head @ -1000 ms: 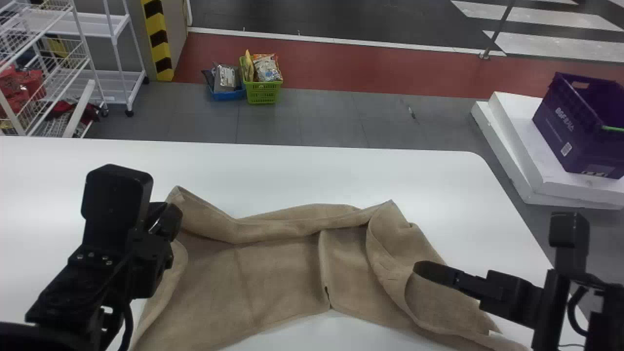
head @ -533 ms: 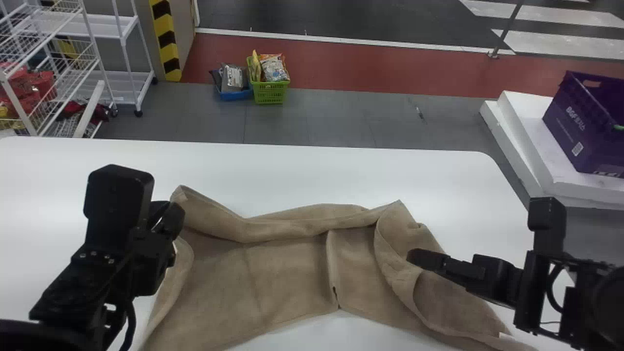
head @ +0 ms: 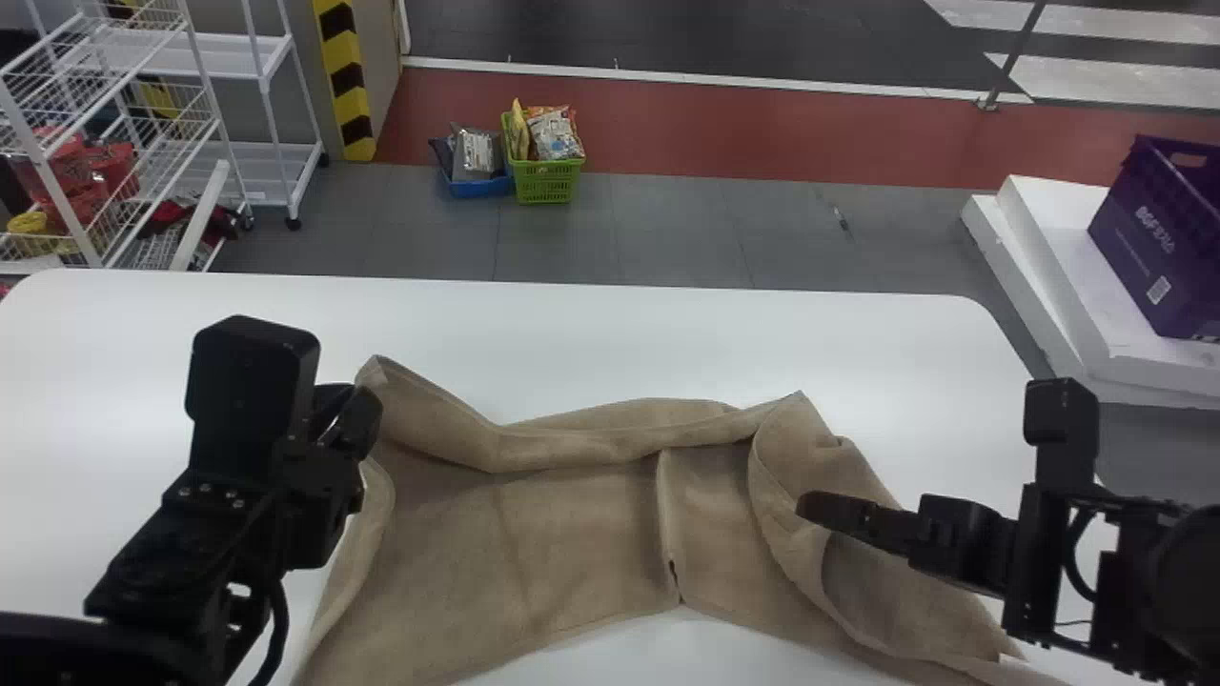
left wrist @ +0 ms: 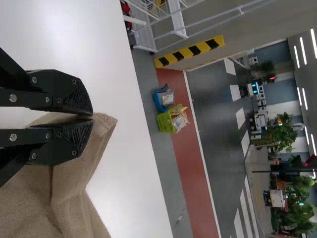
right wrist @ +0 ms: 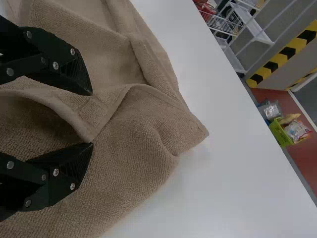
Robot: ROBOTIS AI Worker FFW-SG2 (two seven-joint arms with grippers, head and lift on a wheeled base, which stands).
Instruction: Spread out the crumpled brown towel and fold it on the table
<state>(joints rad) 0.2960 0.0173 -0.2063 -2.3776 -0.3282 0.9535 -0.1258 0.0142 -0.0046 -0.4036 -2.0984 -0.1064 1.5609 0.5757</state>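
The brown towel (head: pixel 572 534) lay rumpled across the lower middle of the frame, and white desk (head: pixel 591 333) ran between its upper folds and the far edge. More desk stretched from the towel's upper right corner towards the rounded right-hand corner. The left end effector (head: pixel 355 412) was at the towel's upper left corner, the right end effector (head: pixel 812 508) over its right part. In the left wrist view, the left end effector (left wrist: pixel 92 117) was clamped on a towel corner; the right wrist view showed the right end effector's tips apart, a fold between them.
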